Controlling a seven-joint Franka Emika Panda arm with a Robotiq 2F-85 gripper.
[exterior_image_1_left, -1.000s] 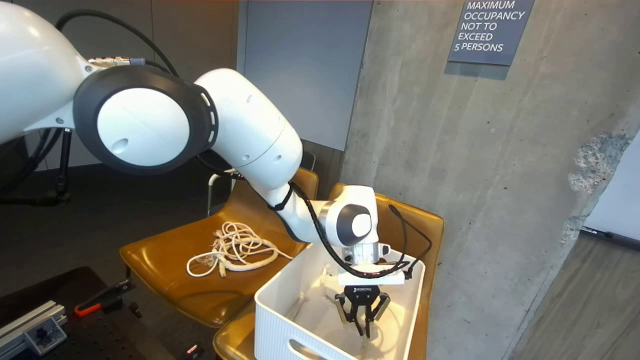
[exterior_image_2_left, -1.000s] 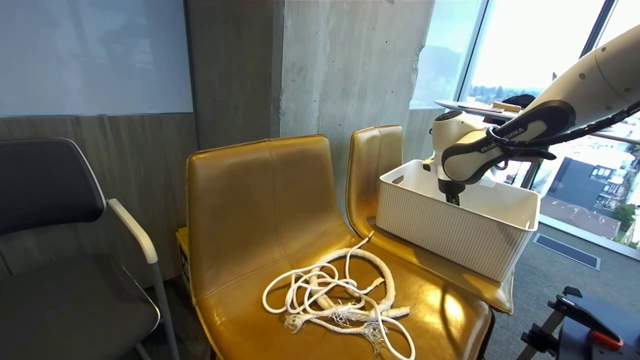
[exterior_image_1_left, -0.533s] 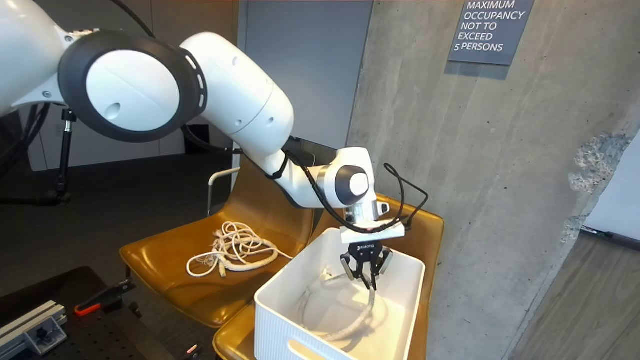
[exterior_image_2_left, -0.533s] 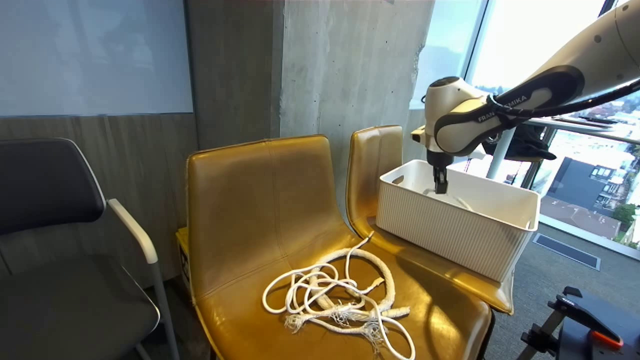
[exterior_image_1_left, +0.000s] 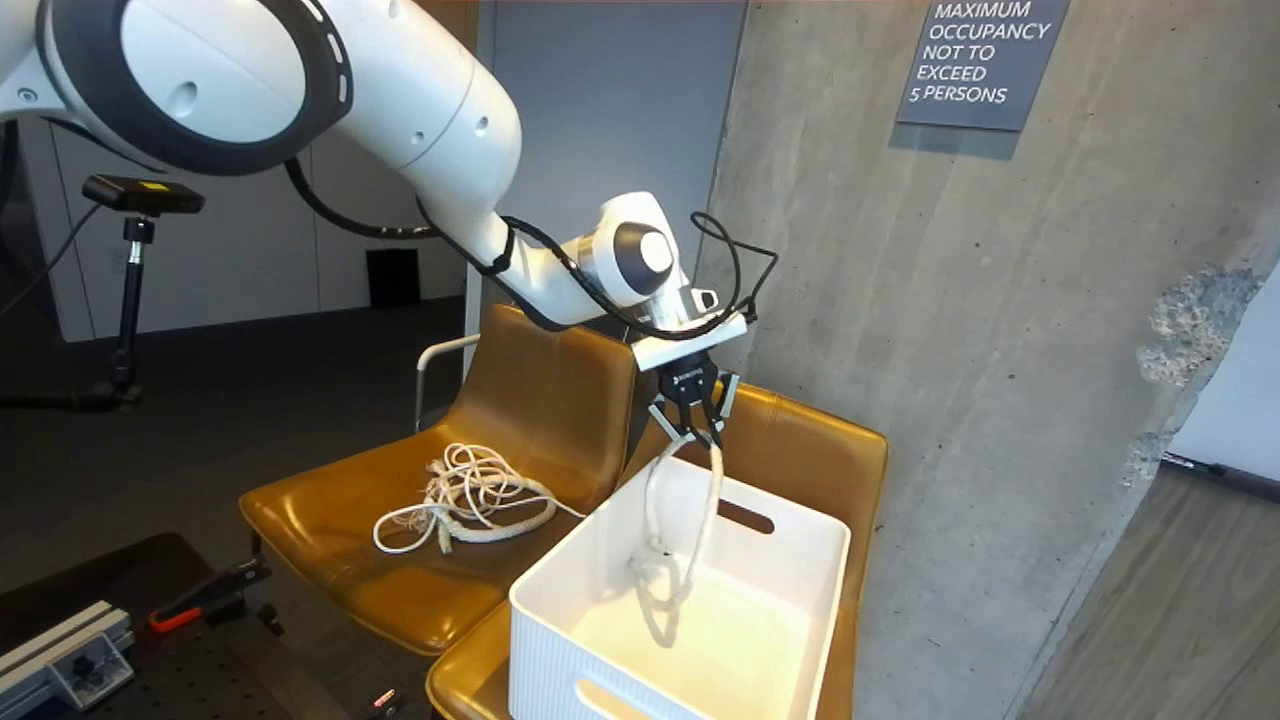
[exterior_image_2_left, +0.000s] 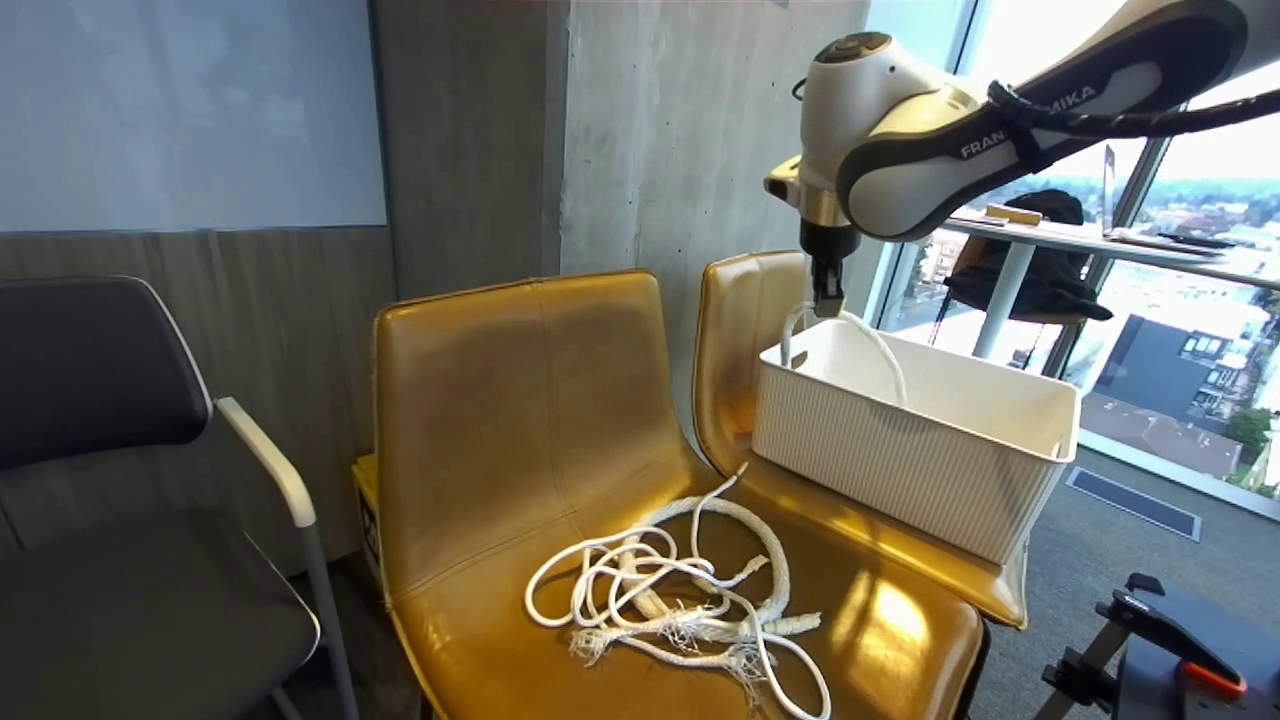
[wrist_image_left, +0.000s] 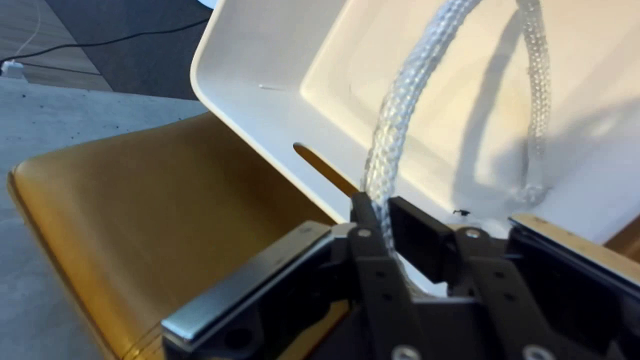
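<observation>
My gripper (exterior_image_1_left: 706, 436) is shut on a white braided rope (exterior_image_1_left: 713, 500), and it also shows in an exterior view (exterior_image_2_left: 828, 304). In the wrist view the rope (wrist_image_left: 397, 115) passes between the fingertips (wrist_image_left: 381, 206). The rope hangs in a loop on both sides of the fingers, and its lower parts reach down into a white ribbed bin (exterior_image_1_left: 590, 655). I cannot tell whether they touch the bin floor. The gripper is above the bin's rim, near the end with a handle slot. The bin shows in an exterior view (exterior_image_2_left: 900, 475) and the wrist view (wrist_image_left: 260, 112).
The bin stands on a tan chair (exterior_image_1_left: 810, 425). An adjoining tan chair (exterior_image_2_left: 520, 400) bears a tangled pile of white rope (exterior_image_2_left: 690, 600). A concrete wall (exterior_image_1_left: 960, 350) rises behind. A dark table with a clamp (exterior_image_1_left: 215, 590) is low at one side. A dark armchair (exterior_image_2_left: 130, 580) stands farther off.
My gripper has risen from inside the bin to above its rim, lifting the rope into a hanging loop. It has also moved toward the bin's handle end. The bin and the rope pile have not moved.
</observation>
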